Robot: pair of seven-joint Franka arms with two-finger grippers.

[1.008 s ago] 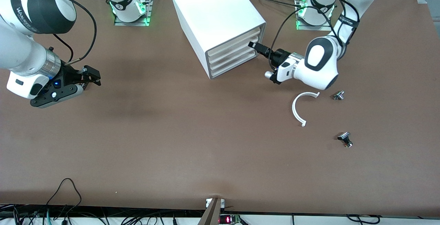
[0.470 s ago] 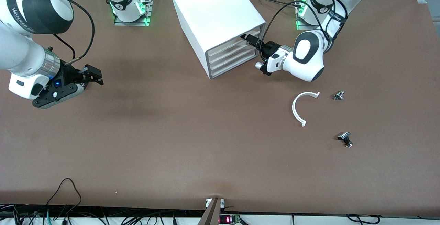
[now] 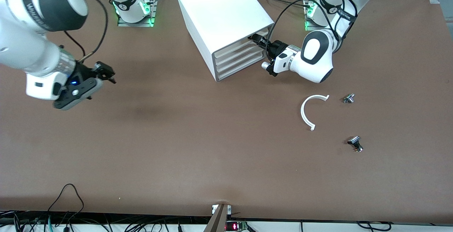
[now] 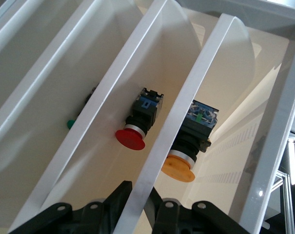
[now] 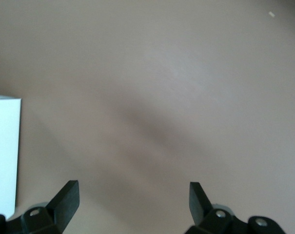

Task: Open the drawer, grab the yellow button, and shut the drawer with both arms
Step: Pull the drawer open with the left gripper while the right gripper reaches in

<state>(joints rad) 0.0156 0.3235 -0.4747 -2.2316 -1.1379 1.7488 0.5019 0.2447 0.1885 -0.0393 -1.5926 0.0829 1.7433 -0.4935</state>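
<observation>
The white cabinet stands between the arms' bases. Its top drawer is still shut. My left gripper is at the drawer's end toward the left arm's base. In the left wrist view my left gripper has one finger on each side of the drawer's front strip and is closing on it. The button, with its orange cap, lies inside that drawer. My right gripper is open and empty over bare table at the right arm's end; its fingers stand wide apart.
A red-capped button lies in the second drawer and a green part in the one below. A white curved strip and two small metal parts lie on the table toward the left arm's end.
My left gripper has moved in from beside the cabinet onto the top drawer's front edge. My right gripper has shifted a little toward the cabinet.
</observation>
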